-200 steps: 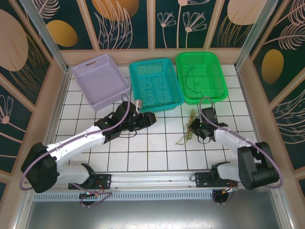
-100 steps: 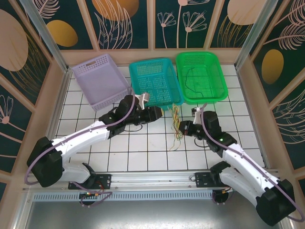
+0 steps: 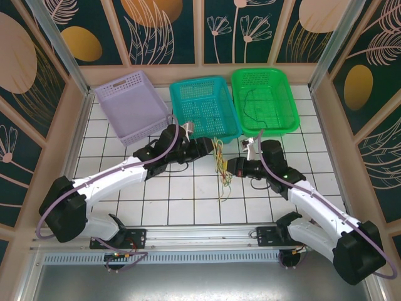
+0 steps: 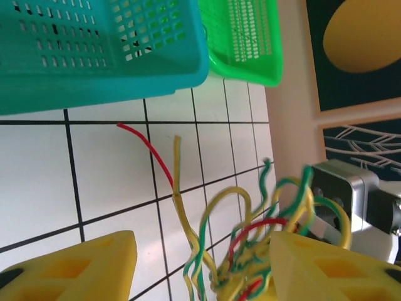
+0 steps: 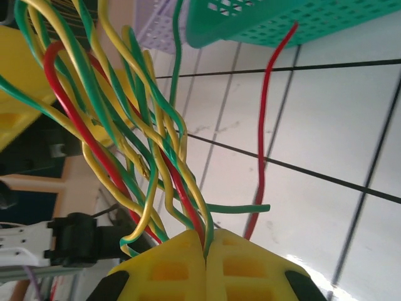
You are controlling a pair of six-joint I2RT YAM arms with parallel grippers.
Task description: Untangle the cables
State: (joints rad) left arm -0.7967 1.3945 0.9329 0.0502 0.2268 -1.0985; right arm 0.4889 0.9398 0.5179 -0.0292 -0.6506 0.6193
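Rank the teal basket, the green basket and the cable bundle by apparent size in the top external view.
1. Teal basket and green basket: they look alike, so I leave them tied.
2. Cable bundle: clearly smallest.

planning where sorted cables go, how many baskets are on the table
3: a lilac basket at back left, a teal basket in the middle, a green basket at back right.

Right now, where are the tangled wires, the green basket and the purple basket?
cables [image 3: 219, 164], top view, middle of the bundle.
green basket [image 3: 279, 100], top view, bare part of its floor.
purple basket [image 3: 131, 108], top view, bare part of its floor.
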